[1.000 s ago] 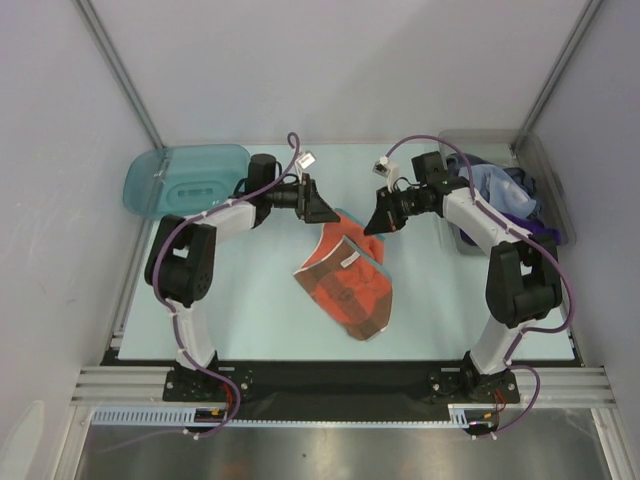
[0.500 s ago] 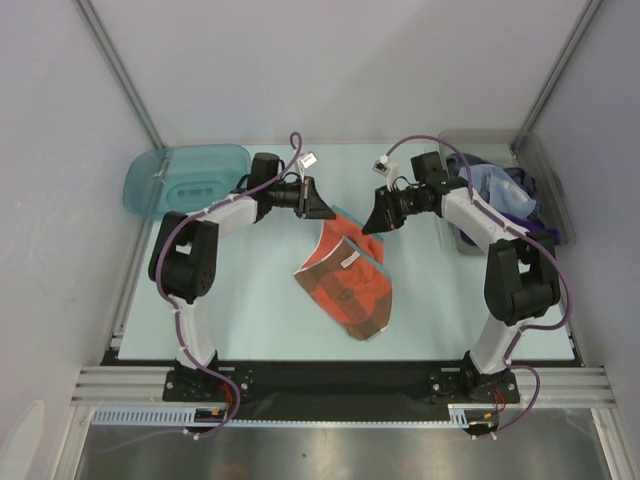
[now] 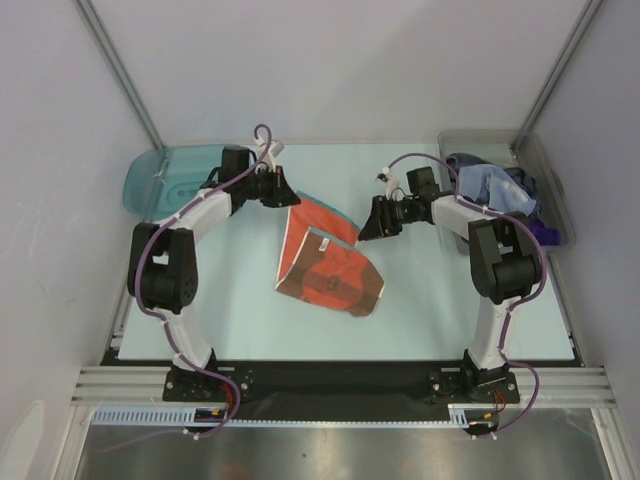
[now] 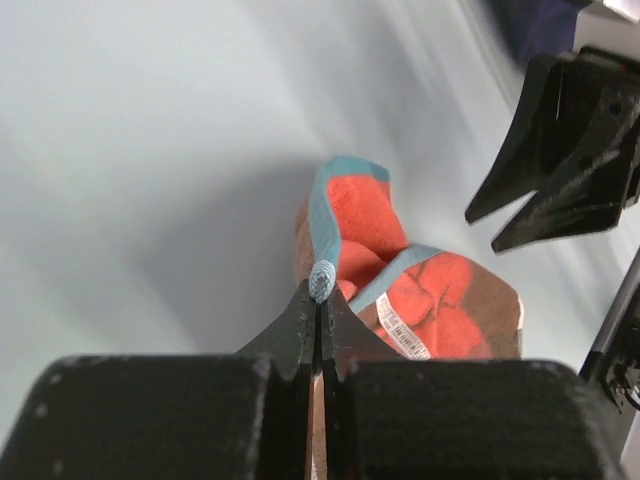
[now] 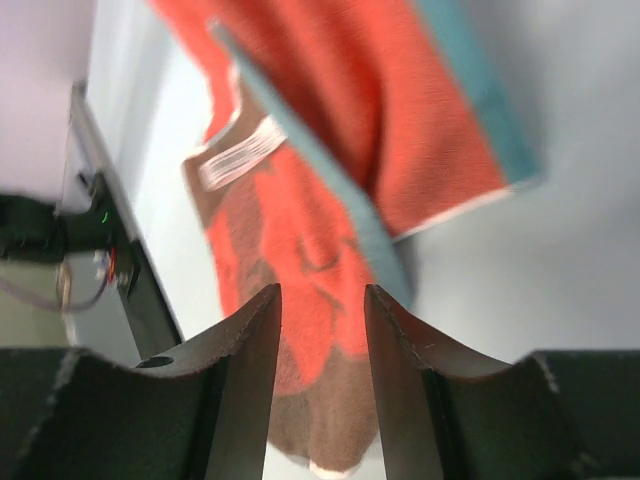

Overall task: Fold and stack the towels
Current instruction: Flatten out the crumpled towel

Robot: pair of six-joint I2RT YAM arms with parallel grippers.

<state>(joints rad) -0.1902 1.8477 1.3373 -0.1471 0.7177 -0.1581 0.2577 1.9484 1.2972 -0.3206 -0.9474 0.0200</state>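
While the orange-brown towel [image 3: 325,265] lies mid-scene on the desk [image 3: 450,300], we judge it light and limp. The left fingers [image 4: 292,330] pinch its far teal hem, and the right fingers [image 5: 248,345] stand apart, empty. Grip it at the corners.

two robot arms: the left arm [image 3: 165,280] at the left of the frame, the right arm [image 3: 505,265] at the right. two grippers, one per arm: left gripper [image 3: 287,197] and right gripper [image 3: 366,232]. one orange-brown towel [image 3: 325,270] at mid-frame, bearing one white label [image 3: 325,243]. one teal tray [image 3: 160,180] at upper left. one clear bin [image 3: 548,172] at upper right, with cloths of three colours showing, a pale blue cloth [image 3: 490,185], a purple cloth [image 3: 543,231] and a dark navy-grey cloth; their full number cannot be told.
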